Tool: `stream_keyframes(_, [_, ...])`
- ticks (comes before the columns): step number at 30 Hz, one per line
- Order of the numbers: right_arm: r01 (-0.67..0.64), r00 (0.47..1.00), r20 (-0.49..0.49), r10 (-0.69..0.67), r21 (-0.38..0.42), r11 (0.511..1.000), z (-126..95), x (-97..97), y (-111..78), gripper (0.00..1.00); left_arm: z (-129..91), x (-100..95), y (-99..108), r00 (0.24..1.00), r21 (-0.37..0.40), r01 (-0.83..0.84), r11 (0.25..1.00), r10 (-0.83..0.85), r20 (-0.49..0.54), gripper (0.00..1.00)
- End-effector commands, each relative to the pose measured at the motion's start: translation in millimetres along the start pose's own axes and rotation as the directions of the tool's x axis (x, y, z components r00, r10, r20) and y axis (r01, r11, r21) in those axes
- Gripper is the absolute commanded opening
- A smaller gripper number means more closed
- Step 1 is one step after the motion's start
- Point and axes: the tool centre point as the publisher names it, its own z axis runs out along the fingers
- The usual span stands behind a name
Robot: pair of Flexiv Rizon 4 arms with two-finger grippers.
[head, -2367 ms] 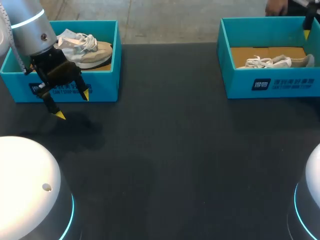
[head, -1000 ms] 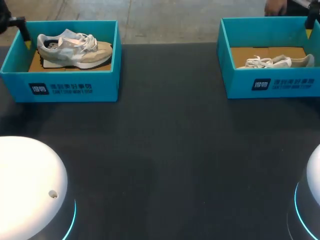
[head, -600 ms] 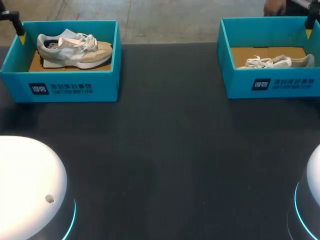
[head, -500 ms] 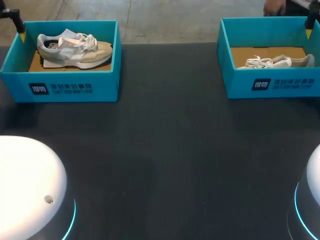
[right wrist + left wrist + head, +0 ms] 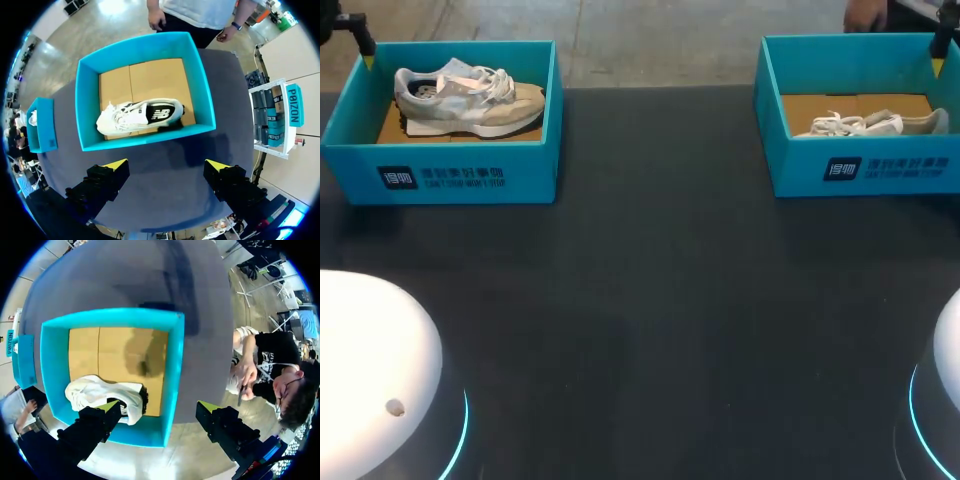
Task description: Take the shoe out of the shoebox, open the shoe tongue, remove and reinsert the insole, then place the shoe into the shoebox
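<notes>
A teal shoebox (image 5: 440, 165) at the table's far left holds a grey and beige sneaker (image 5: 470, 98) lying on its side. One finger (image 5: 362, 40) of my left gripper shows at that box's far left corner. From the left wrist, my left gripper (image 5: 159, 406) hovers open high over the box's (image 5: 175, 370) end wall, one finger above the sneaker (image 5: 102, 392). A second teal shoebox (image 5: 860, 165) at the far right holds a white sneaker (image 5: 870, 124). My right gripper (image 5: 166, 164) hangs open high above the table, short of that box (image 5: 85, 105) and its sneaker (image 5: 135, 116).
The dark table (image 5: 660, 280) stretches bare between the two boxes and toward the front edge. The white bases of my arms (image 5: 370, 370) (image 5: 945, 400) sit at the near corners.
My left gripper has risen from in front of the left box and moved off to its far left corner, uncovering the sneaker. The right arm and both shoes have stayed put.
</notes>
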Motion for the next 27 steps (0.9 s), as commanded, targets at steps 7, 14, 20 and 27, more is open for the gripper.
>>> stream_keyframes(7, [-0.001,1.000,0.001,0.001,-0.001,1.000,0,-0.1,-0.7,1.00,42,-15.3,47,1.000,0.027,-0.015,1.000,0.015,0.007,1.00])
stream_keyframes(14, [-0.001,1.000,0.001,0.001,-0.001,1.000,0,-0.1,-0.7,1.00,57,-34.1,57,0.999,0.019,-0.050,0.999,0.050,0.002,1.00])
stream_keyframes(20, [-0.001,1.000,0.001,0.001,-0.001,1.000,0,-0.1,-0.7,1.00,72,-43.9,63,0.997,0.033,-0.074,0.997,0.074,0.003,0.98])
stream_keyframes(27, [-0.001,1.000,0.001,0.001,-0.001,1.000,0,-0.1,-0.7,1.00,93,-48.9,60,0.995,0.065,-0.094,0.993,0.096,-0.018,0.87])
